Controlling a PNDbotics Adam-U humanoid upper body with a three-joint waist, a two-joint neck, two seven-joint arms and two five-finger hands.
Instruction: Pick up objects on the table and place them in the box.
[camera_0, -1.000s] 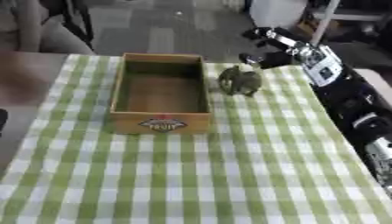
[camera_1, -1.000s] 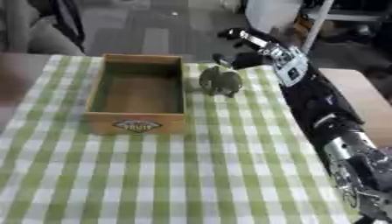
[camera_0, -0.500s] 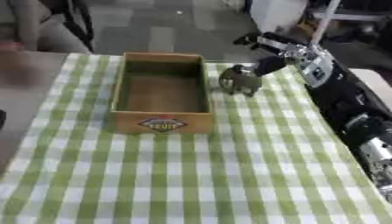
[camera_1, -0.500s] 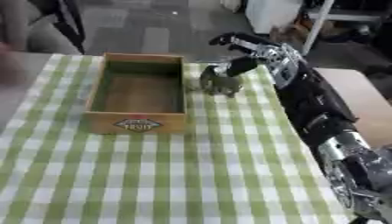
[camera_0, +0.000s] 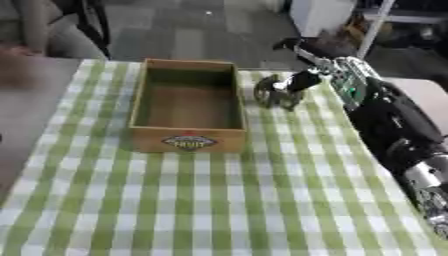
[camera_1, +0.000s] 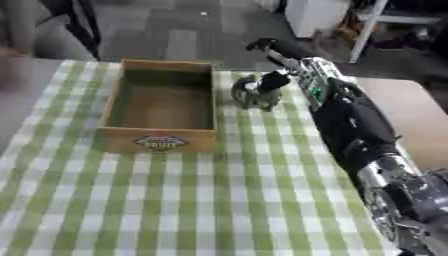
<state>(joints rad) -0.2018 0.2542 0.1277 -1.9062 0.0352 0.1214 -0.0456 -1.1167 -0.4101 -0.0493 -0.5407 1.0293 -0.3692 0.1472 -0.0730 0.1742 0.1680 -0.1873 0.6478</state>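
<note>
The right hand (camera_0: 302, 80) is open above the small dark figurine (camera_0: 276, 93) beside the empty wooden box (camera_0: 187, 111), so nothing is placed yet.

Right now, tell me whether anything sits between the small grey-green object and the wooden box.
Nothing visible does. The grey-green object stands on the checked cloth just right of the wooden box, with only bare cloth between them. The right hand is already above the object; the box's near wall is the only thing to clear.
</note>
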